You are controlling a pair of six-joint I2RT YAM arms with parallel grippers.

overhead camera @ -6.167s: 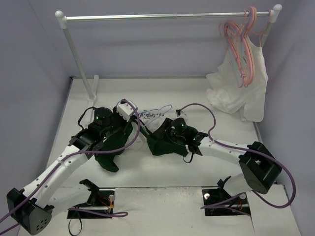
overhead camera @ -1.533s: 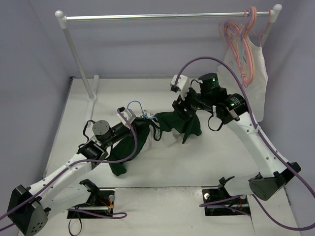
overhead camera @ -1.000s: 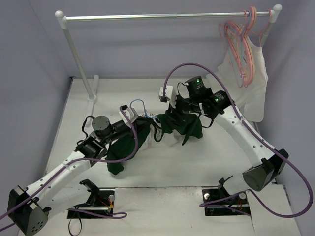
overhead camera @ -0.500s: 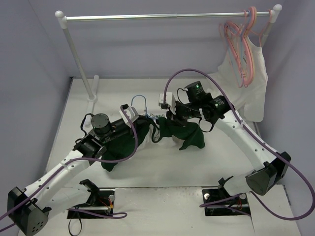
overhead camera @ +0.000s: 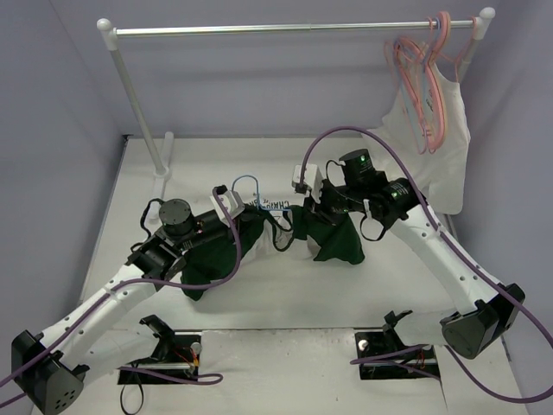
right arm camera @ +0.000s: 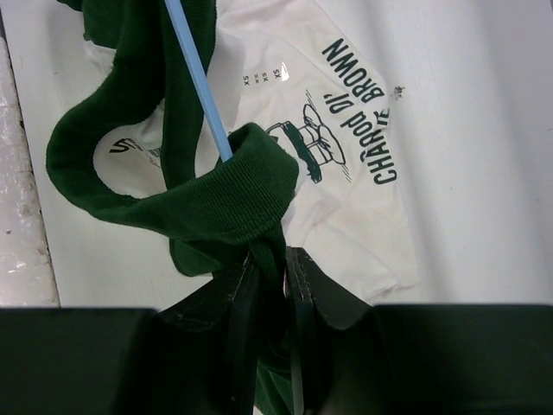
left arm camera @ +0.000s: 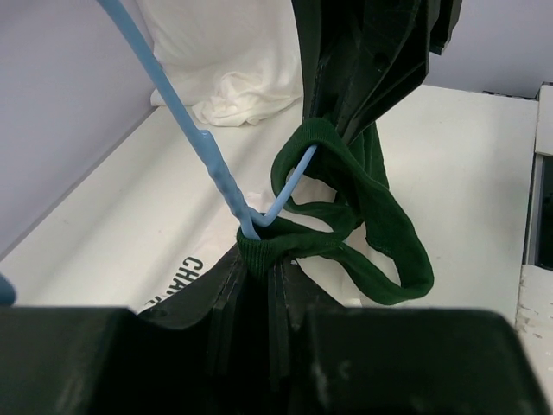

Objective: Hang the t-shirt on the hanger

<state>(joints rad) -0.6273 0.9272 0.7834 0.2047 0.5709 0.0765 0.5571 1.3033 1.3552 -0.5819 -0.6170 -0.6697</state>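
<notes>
The t-shirt [overhead camera: 275, 206] hangs bunched between my two grippers just above the table, white chest with dark print in the middle and dark green sleeves drooping at both sides. The light-blue hanger [overhead camera: 246, 183] sticks up with its hook by the left gripper; its arm runs into the green neck trim [left arm camera: 346, 225]. My left gripper [overhead camera: 244, 216] is shut on the neck trim and the hanger's neck [left arm camera: 226, 186]. My right gripper [overhead camera: 304, 216] is shut on the other side of the neck trim [right arm camera: 233, 194], with the hanger arm [right arm camera: 197, 82] passing through the collar loop.
A clothes rail [overhead camera: 285, 28] spans the back on a left post [overhead camera: 138, 99]. Pink hangers [overhead camera: 423, 78] and a plain white sleeveless top [overhead camera: 423, 147] hang at its right end, the top pooling on the table; the top also shows in the left wrist view [left arm camera: 233, 60].
Over the last second and a half the right gripper has come down and in toward the left gripper, then shifted slightly right, lowering the shirt. The hanger hook now stands more upright.
</notes>
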